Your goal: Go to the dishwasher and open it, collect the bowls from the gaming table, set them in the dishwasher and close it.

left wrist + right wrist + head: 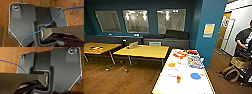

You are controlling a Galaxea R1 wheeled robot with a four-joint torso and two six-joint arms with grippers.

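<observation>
- Wood floor (134, 80) spreads wide under me, brown planks running off to a teal wall (210, 15) with three glass panels (136, 21).
- Straight ahead and below my head camera sits a long white table (184, 86) with a yellow edge, its near end right under the view.
- To my left stand two yellow-topped tables: the nearer one (144, 51) carries a small tan box-like thing (132, 45), the farther one (99, 47) has something dark and orange lying on it.
- A dark bench or sofa (166, 40) runs along the wall behind them.
- Person in a dark top (244, 37) stands at the right edge by a doorway, with a tan bag (231, 72) on the floor nearby.
- On the white table: colourful packets (195, 61), red-orange things (180, 53), an orange round piece (171, 65), a blue round piece (195, 76), a pale ring shape (173, 72), a small orange object (178, 79). Whether any are bowls, I cannot tell.
- My fingers, both sides: open or closed, I cannot tell.
</observation>
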